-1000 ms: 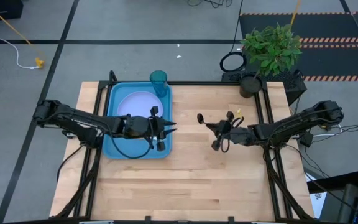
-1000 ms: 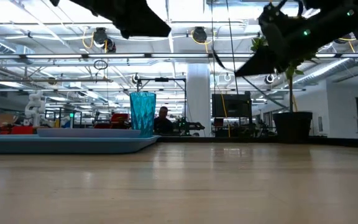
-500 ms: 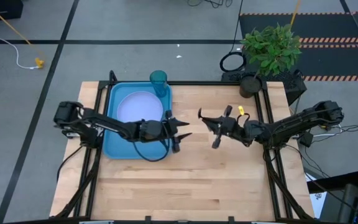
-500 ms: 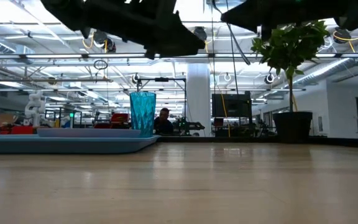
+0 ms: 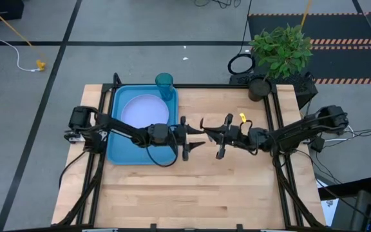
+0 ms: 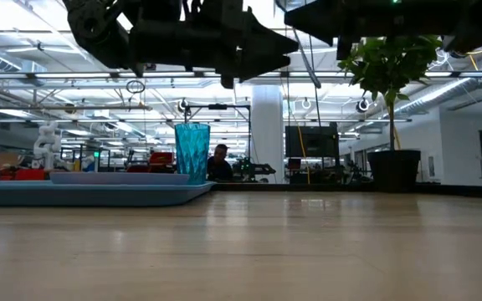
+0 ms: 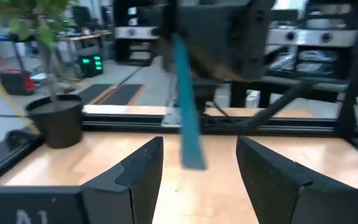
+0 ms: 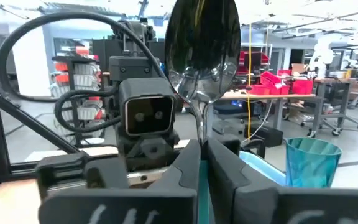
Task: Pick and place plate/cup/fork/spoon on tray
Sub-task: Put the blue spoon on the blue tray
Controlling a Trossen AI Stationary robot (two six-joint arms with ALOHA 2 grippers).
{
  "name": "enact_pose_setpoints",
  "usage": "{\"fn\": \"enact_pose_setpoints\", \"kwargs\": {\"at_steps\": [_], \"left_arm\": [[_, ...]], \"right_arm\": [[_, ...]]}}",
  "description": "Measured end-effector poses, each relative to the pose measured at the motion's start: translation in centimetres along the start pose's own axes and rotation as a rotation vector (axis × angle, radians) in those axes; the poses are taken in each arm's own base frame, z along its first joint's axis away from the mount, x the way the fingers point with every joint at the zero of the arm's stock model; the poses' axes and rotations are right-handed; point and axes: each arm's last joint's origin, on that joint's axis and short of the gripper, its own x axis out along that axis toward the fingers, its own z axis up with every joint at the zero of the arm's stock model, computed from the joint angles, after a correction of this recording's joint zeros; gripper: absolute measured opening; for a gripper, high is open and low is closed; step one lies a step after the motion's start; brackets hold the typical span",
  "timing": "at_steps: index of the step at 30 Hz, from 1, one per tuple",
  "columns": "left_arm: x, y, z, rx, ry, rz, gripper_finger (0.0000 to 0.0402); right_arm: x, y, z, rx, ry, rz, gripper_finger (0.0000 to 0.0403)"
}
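Observation:
The blue tray (image 5: 116, 154) lies at the table's far left with the pale plate (image 5: 143, 108) flat in it. The teal cup (image 5: 164, 84) stands upright at the tray's far right corner. My right gripper (image 5: 212, 134) is shut on the spoon (image 8: 202, 43) high over the table's middle. My left gripper (image 5: 195, 136) is open just past the tray's right rim, facing the right gripper. In the left wrist view the spoon's light-blue handle (image 7: 188, 124) shows ahead of the open fingers, apart from them. I cannot make out the fork. My right gripper pinches the spoon between its two fingers where the metal stem meets the blue handle (image 8: 200, 152). The fingers come level from the table's right and lie across the spoon. The spoon stands about upright, bowl (image 8: 202, 43) above, handle (image 7: 188, 124) hanging below, clear of the table.
A dark pot with a green plant (image 5: 279, 51) stands at the table's far right corner. Bare wood (image 5: 192, 193) fills the near half of the table. A person (image 6: 220, 159) shows far off in the room beyond.
My left gripper has gone from over the tray toward the table's right, past the tray's rim, toward the right gripper. My right gripper has gone toward the table's left and up with the spoon. The two grippers now stand close together, facing each other.

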Motion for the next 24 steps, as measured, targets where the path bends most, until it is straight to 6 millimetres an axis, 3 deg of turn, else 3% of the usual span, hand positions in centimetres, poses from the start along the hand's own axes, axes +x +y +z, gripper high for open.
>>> {"fn": "enact_pose_setpoints", "kwargs": {"at_steps": [6,24], "left_arm": [[0.17,0.15,-0.39,0.0,0.0,-0.022,0.0207],[0.35,0.87,-0.73,-0.049,-0.004,-0.005,0.0207]], "right_arm": [[0.71,-0.21,-1.19,0.003,0.007,-0.016,0.0001],[0.88,-0.37,-1.16,0.009,-0.011,0.017,0.0001]]}}
